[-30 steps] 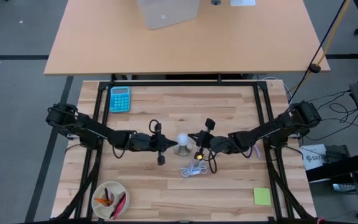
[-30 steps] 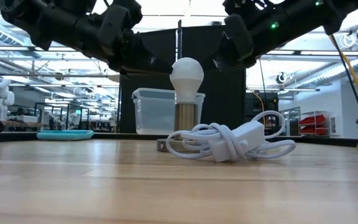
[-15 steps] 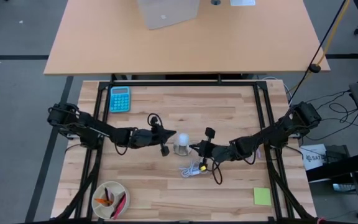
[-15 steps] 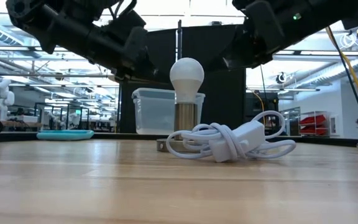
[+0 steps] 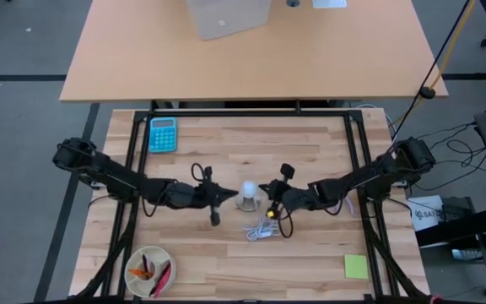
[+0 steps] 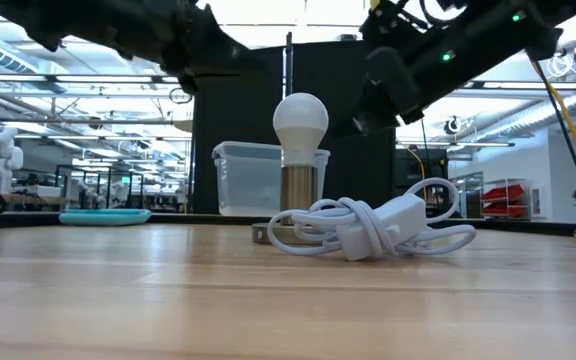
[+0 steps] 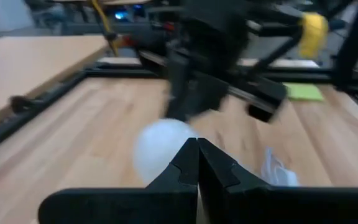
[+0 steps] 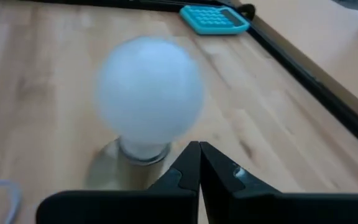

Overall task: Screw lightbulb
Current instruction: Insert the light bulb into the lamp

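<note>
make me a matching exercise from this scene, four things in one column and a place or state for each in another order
Things:
1. lightbulb
2. white coiled cable
3. calculator
4. left gripper

Places or states:
A. far left part of the table
B. shut, beside the bulb
C. upright in the metal socket
D. lying loose by the socket, on the near side

Pairs: 1-C, 2-D, 3-A, 4-B

From my feed the table is pale planked wood, smooth and matt. The bulb has a frosted white globe, sitting in a brushed metal socket. Beside the socket, the cable looks like glossy white plastic. Behind the bulb there's a clear plastic tub.
</note>
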Controlling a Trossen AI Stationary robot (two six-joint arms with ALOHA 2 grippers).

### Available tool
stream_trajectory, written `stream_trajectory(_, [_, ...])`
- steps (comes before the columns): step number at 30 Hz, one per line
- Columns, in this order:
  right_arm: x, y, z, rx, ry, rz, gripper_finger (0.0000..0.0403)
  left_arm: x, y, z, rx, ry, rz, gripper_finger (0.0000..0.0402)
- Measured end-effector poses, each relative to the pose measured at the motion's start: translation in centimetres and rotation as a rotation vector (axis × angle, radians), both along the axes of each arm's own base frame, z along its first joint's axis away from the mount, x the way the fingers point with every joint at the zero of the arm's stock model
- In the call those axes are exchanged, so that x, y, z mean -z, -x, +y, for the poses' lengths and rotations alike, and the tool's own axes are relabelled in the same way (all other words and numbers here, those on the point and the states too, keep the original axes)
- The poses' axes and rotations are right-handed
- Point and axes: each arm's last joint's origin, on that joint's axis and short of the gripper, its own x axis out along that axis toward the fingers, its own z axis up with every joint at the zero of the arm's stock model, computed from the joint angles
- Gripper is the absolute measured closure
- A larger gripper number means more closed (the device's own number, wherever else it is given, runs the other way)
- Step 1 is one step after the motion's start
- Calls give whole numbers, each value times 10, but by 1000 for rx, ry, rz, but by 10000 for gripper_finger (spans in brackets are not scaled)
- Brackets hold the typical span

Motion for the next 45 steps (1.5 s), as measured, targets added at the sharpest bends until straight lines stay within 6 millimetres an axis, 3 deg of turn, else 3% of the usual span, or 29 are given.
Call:
stream_trajectory(8, [-8, -6, -12, 6, 38, -58, 403, 21, -12, 8, 53, 28, 55, 401])
stream_trajectory(15, [-9, -7, -10, -35, 15, -73, 403, 23, -14, 18, 12, 38, 63, 401])
stream_trajectory(34, [-4, 4, 28, -134, -26, -37, 403, 33, -11, 42, -252, 78, 139, 401])
stream_trajectory(45, [2, 4, 17, -61, -40, 10, 403, -7, 4, 15, -155, -24, -2, 401])
